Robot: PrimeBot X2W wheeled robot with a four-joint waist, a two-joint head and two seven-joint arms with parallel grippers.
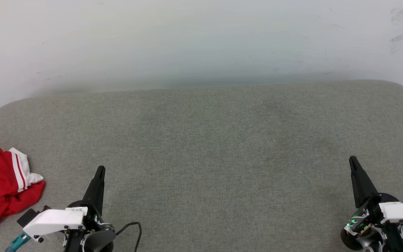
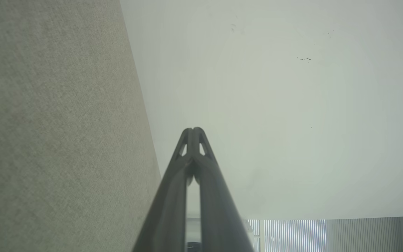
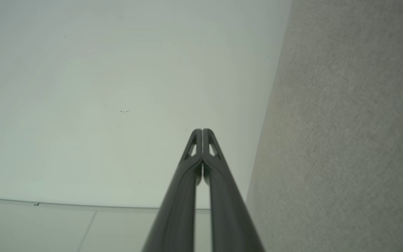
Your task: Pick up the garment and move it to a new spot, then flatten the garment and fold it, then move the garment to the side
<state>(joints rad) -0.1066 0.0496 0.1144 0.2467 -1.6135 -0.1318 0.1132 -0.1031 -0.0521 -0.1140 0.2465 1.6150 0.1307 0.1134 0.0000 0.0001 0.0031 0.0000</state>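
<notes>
Grey fabric surface backs onto a pale wall. Red-and-white garment lies crumpled at the surface's left edge, near the left gripper. Right gripper sits well apart from it. Both grippers: fingers pressed together, pinching nothing.

We find the light soft and even in all three views, quite bright, and the shadows weak and diffuse. In the head view the wall looks pale and a little washed out, and we see a faint grey band of shadow where it meets the cushion. The wrist views are hazy, with low contrast and a greenish tint; there the fingers close to the lens look blurred
</notes>
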